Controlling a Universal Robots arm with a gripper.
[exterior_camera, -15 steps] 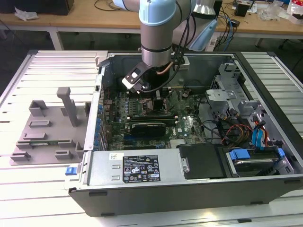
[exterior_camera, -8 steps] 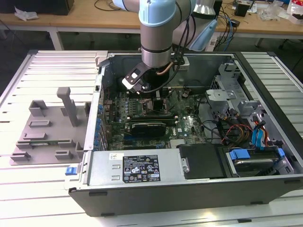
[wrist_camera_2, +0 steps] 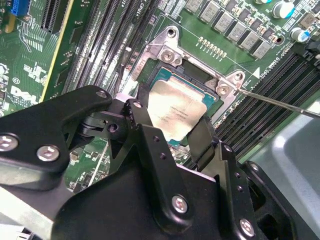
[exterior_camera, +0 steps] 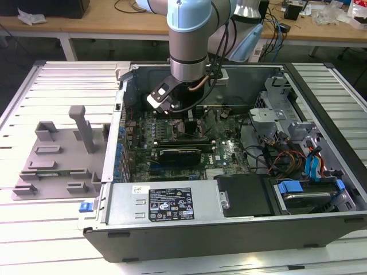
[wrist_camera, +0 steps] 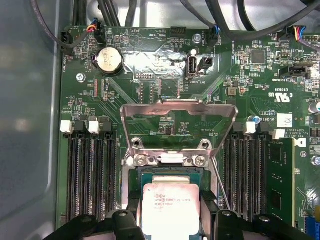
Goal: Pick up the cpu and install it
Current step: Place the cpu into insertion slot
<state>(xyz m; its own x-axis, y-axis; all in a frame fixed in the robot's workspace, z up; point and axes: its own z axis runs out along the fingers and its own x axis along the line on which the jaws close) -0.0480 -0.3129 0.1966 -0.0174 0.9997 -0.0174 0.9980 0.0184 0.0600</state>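
The cpu (wrist_camera_2: 175, 112) (wrist_camera: 170, 212) is a small square chip with a pale silvery top. My gripper (wrist_camera_2: 172, 119) (wrist_camera: 171, 201) is shut on it, one black finger against each of two opposite sides. The chip hangs slightly tilted, just over the open socket (wrist_camera_2: 150, 75) (wrist_camera: 165, 173) on the green motherboard. The socket's metal load plate (wrist_camera: 177, 125) is swung up and away from the chip. In the exterior view my gripper (exterior_camera: 186, 114) reaches down into the open computer case (exterior_camera: 172, 203), near the board's upper middle.
Black memory slots (wrist_camera: 92, 170) flank the socket on both sides, and a thin retaining lever (wrist_camera_2: 280, 102) sticks out beside it. A grey fixture tray (exterior_camera: 57, 154) lies at the exterior view's left, outside the case. Cables and drive bays (exterior_camera: 298, 160) crowd the case's right part.
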